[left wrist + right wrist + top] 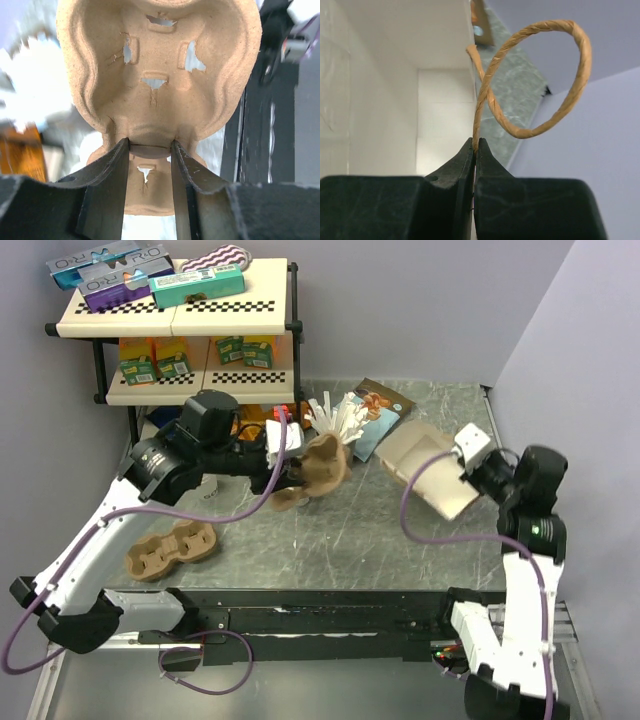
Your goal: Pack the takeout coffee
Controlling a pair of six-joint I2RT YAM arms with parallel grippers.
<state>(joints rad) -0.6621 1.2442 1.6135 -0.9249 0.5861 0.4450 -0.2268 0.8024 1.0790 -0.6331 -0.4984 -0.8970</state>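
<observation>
A brown pulp cup carrier [322, 468] hangs above the middle of the table. My left gripper [290, 480] is shut on it. In the left wrist view the fingers [112, 170] pinch the carrier's [160, 75] central rib, and my left gripper [150, 149] points into its hollow underside. At the right a paper bag [430, 472] stands with its mouth facing up. My right gripper [466, 458] is shut on its twisted paper handle [535, 80], pinched at the tips of my right gripper [475, 145]. The takeout coffee is partly hidden behind my left arm.
A second pulp carrier [172, 548] lies on the table at the left. A bunch of white straws [340, 420] and flat packets [382, 405] stand behind the held carrier. A three-tier shelf [170, 310] with boxes fills the back left. Walls close in at the right.
</observation>
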